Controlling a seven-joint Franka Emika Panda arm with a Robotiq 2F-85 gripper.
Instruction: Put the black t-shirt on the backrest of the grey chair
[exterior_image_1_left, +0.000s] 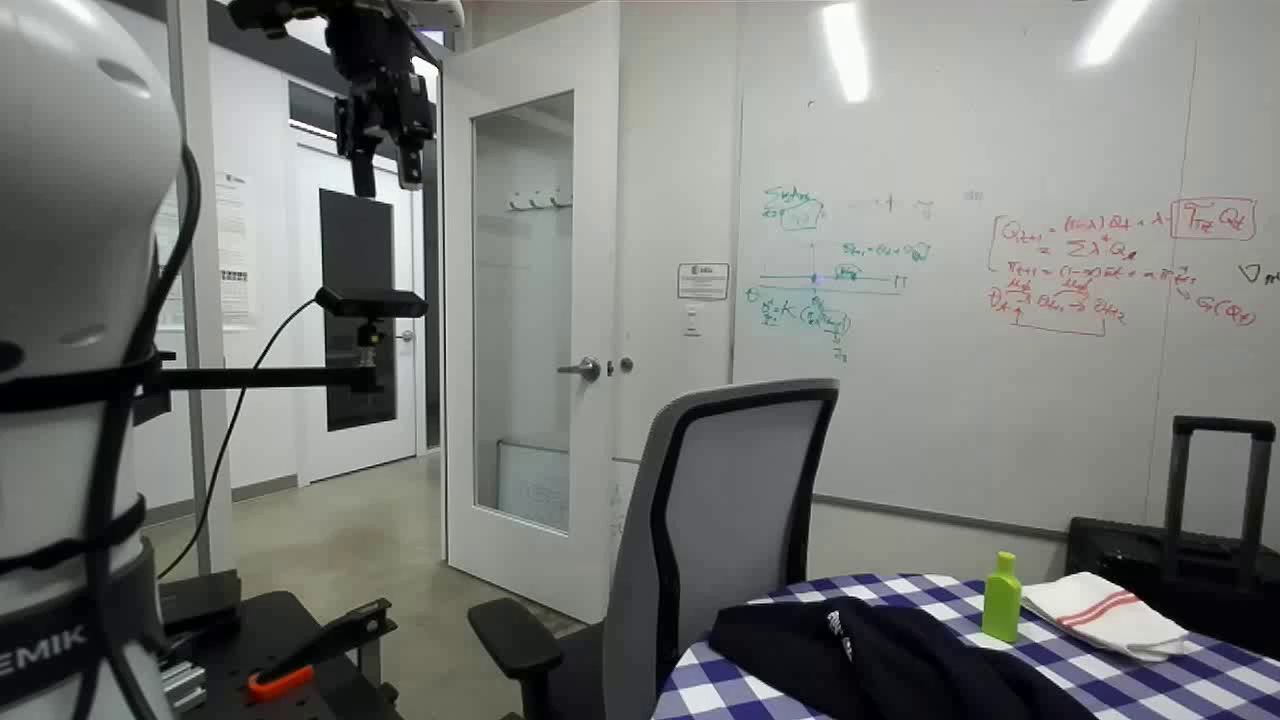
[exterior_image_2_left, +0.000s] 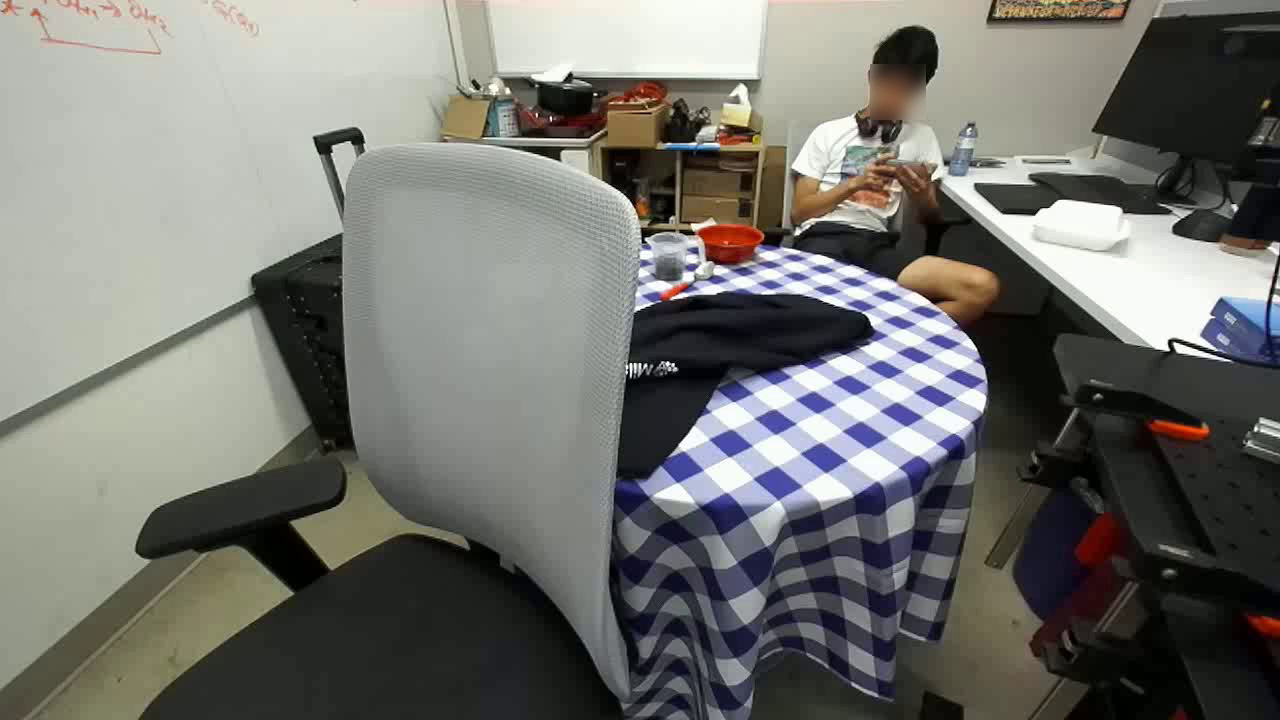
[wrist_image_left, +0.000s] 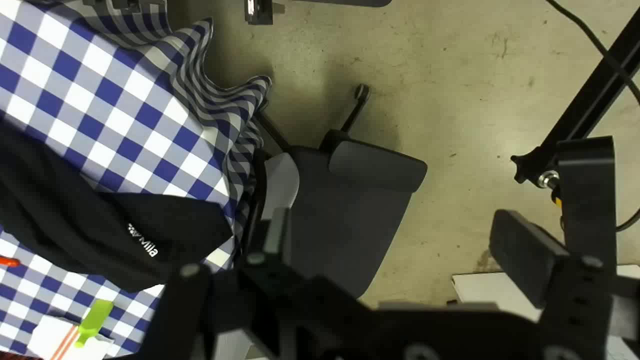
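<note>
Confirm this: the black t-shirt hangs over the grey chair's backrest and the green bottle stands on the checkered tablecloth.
No: both exterior views show the black t-shirt lying on the checkered tablecloth, not over the grey chair's backrest. The green bottle does stand on the tablecloth.

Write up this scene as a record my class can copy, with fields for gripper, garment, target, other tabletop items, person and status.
gripper: open, holding nothing
garment: black t-shirt, crumpled on the checked tablecloth, white lettering showing
target: grey chair backrest, at the tablecloth's edge
other tabletop items: green bottle, white towel with red stripes, red bowl, clear cup
person: seated man, looking toward a handheld device
status: black t-shirt not yet on the backrest
</note>
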